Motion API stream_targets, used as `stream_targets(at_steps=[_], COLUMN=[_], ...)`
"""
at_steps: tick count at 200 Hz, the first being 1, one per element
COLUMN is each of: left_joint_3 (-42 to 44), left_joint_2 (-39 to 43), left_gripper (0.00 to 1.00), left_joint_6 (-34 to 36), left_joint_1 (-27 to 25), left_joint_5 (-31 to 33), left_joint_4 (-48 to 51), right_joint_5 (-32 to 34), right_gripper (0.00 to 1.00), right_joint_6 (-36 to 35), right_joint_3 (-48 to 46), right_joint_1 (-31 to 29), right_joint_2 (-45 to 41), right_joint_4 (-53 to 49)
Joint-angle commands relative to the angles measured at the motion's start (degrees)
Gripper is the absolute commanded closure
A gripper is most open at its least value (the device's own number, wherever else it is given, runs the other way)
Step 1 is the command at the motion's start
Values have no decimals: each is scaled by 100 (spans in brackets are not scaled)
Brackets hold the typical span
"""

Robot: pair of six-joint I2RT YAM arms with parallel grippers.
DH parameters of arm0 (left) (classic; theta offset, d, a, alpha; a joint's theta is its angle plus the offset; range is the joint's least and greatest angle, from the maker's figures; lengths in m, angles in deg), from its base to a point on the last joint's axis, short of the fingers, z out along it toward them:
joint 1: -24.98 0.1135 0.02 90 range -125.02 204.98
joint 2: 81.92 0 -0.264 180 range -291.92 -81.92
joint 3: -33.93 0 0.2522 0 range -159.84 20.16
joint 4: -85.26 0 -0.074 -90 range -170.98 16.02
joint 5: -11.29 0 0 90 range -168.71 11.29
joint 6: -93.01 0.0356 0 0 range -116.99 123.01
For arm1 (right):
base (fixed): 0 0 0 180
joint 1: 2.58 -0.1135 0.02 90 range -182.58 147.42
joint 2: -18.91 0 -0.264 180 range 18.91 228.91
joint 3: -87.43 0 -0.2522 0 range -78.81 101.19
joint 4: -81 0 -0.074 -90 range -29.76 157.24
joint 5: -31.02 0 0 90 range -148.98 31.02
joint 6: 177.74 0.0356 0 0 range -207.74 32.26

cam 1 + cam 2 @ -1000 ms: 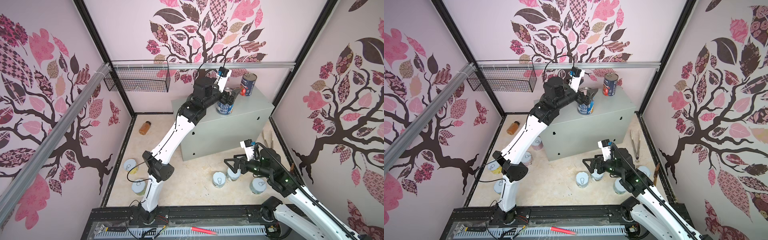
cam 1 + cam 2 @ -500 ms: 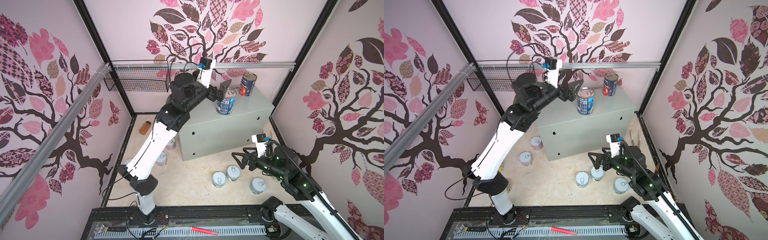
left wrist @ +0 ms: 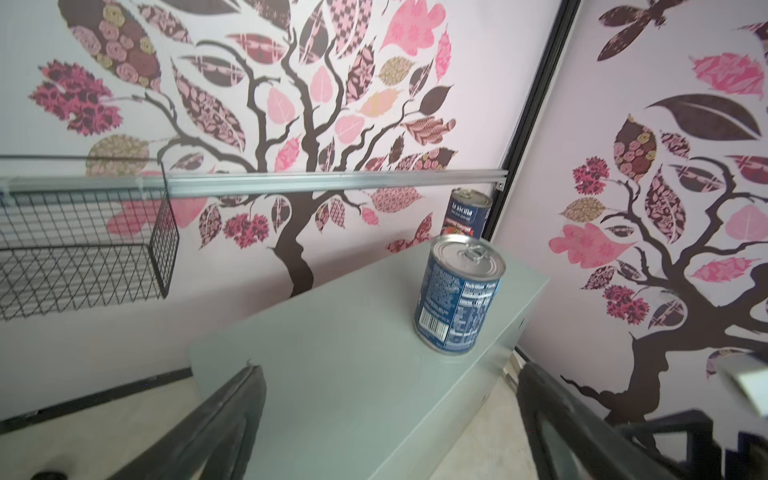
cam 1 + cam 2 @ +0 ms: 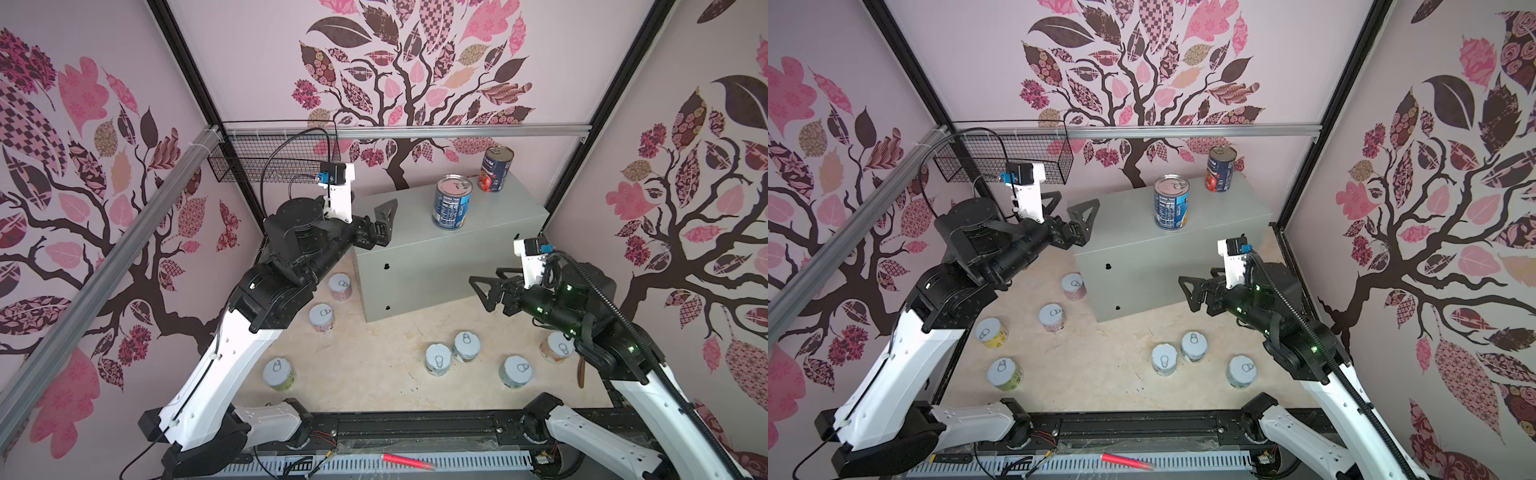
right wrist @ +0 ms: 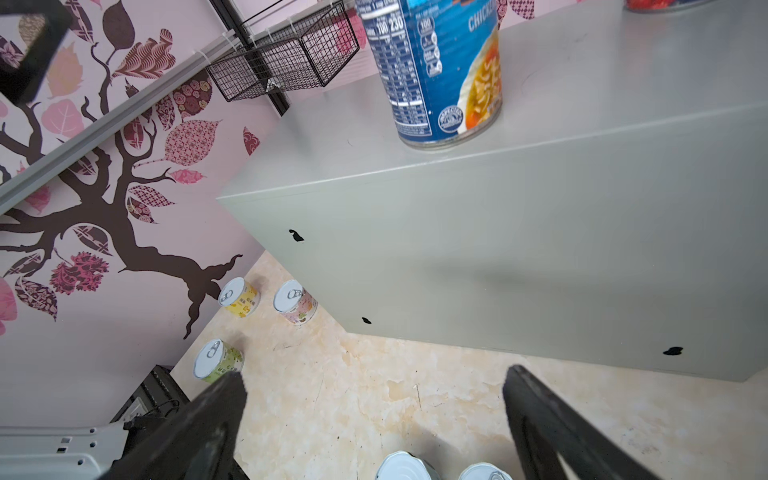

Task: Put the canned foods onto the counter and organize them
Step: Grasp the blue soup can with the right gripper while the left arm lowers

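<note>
Two cans [image 4: 452,202] on the counter [image 4: 407,224]; next pick.
My left gripper [image 4: 1073,203] and right gripper [image 4: 489,281] gape empty; I'd raise the right to the front tall can [image 4: 467,346] on the counter.

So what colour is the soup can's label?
Blue; soup can shows best in right wrist view.

Counter top: I see the front tall can [image 4: 452,202] on the counter [image 4: 490,224], the rear tall can [image 4: 497,169] behind it, rightwards.
Floor: left short cans [image 4: 321,317] beside its left end, front short cans [image 4: 466,346] before it.
</note>
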Motion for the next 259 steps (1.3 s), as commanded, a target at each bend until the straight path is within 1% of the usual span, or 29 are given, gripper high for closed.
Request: stream_targets(at_steps=[1,12,19,31,70,101,161,191,216,246,259], left_joint_3=[363,625,748,1017,2034,2724,3882,4514,4780,4894,4921], left_joint_2=[435,691,813,1020,1861,2326,3009,3299,3325,3354,3359], left_gripper=[2,2,2,2,2,2,2,2,2,2,2], left_joint_6=[-275,-225,-203,-288,-499,-704,-955,-1080,-1151,-1199,-1184], left_joint_1=[8,-162,-256,-283,-273,-274,-276,-276,-273,-277,-270], left_joint_5=[217,613,757,825,1131,1079,1011,1021,916,719,643], left_joint_4=[717,808,905,1043,1045,1058,709,556,538,504,474], right_joint_5=[158,199,239,323,443,595,821,753,771,806,835], right_gripper=[0,0,0,0,0,0,0,0,0,9,9], right_joint_6=[-228,-308,-348,-381,-590,-747,-887,-908,-999,-1053,-1040], right_joint_3=[712,961,1119,1336,1773,2116,2844,3182,3629,4212,4432], right_joint_1=[-31,-30,-28,-29,-23,-24,-26,-22,-6,85,153], right_joint_2=[324,544,689,878,1298,1660,2530,2953,3394,3919,4089], right_joint_4=[-290,-351,-387,-376,-137,-9,63,101,-1,-185,-249])
